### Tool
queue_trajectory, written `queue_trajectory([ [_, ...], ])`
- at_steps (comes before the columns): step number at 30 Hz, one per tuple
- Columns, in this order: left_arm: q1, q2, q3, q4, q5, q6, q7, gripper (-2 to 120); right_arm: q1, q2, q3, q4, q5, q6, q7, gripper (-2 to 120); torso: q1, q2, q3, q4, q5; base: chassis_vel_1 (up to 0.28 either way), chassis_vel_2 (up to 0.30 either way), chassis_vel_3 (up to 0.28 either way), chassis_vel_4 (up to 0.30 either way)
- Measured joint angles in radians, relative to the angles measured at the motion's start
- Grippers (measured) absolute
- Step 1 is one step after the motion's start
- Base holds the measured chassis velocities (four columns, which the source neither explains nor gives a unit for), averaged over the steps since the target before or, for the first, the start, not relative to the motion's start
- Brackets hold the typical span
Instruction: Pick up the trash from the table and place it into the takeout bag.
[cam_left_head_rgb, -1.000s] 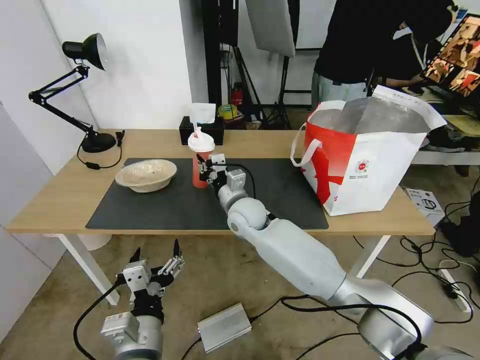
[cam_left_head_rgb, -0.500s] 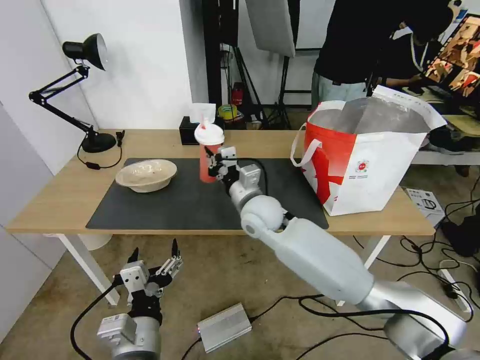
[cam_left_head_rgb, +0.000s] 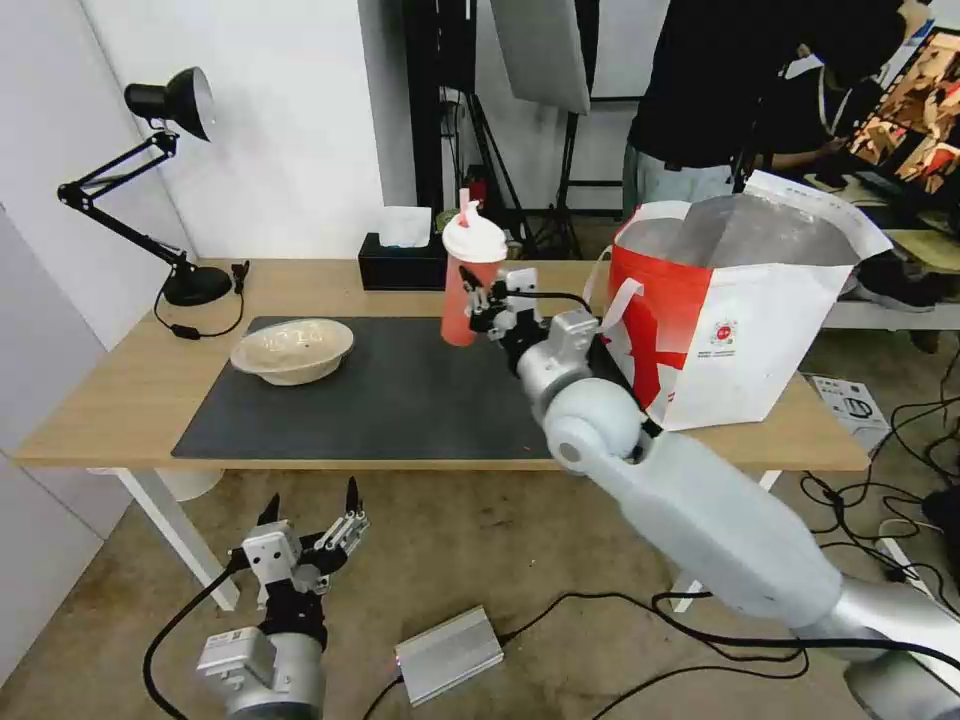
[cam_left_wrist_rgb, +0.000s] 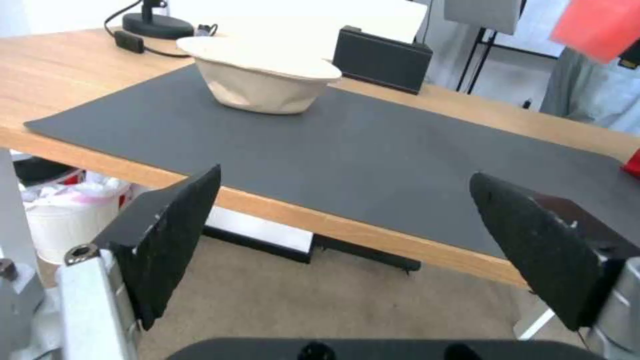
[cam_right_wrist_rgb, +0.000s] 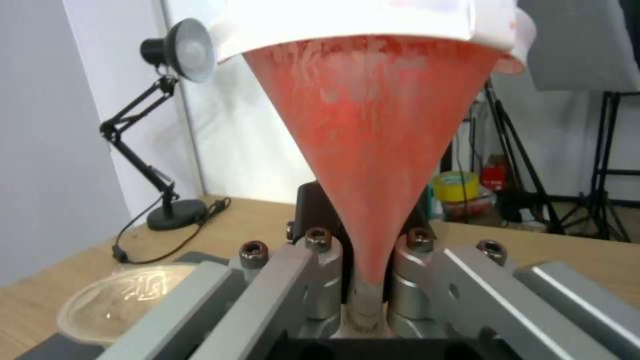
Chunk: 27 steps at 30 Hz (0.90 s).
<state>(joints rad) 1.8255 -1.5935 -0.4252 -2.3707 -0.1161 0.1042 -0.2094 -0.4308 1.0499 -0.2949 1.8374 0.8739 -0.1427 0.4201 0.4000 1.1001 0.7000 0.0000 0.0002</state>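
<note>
Right end effector clamped on red drink cup, aloft beside takeout bag; left end effector agape.

on the surface a mat lies in the middle, with the shallow bowl on its left part. the lamp stands at the back left, the tissue box behind the mat. the takeout bag stands at the right end. the drink cup hangs above the mat's back edge, between tissue box and bag, held in the right pincer. the left pincer sits below the surface's front edge.

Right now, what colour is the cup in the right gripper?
Translucent red cup with a white lid, clearest in the head view.
</note>
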Motion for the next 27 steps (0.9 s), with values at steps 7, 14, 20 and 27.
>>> queue_trajectory([
  [7,-0.001,0.000,-0.008,-0.003,-0.003,-0.003,0.000,100,-0.004,-0.090,0.043,0.045,0.043,-0.001,-0.004,5,0.000,0.000,0.000,0.0000,-0.0002,0.000,0.000,0.000,0.000],
  [14,-0.006,0.000,-0.007,-0.003,-0.005,-0.003,0.000,100,-0.036,-0.144,0.093,0.085,0.054,-0.001,-0.007,5,0.000,0.000,0.000,0.0000,-0.0001,0.000,0.000,0.000,0.000],
  [20,-0.005,0.000,-0.005,-0.002,-0.005,-0.004,0.000,100,-0.066,-0.204,0.143,0.113,0.071,-0.002,-0.024,4,0.000,0.000,0.000,-0.0001,-0.0002,0.000,0.000,0.000,0.000],
  [27,-0.006,0.000,-0.001,0.001,-0.005,-0.003,0.000,100,-0.066,-0.256,0.187,0.130,0.096,-0.013,-0.029,3,0.000,0.000,0.000,0.0000,-0.0001,0.000,0.000,0.000,0.000],
])
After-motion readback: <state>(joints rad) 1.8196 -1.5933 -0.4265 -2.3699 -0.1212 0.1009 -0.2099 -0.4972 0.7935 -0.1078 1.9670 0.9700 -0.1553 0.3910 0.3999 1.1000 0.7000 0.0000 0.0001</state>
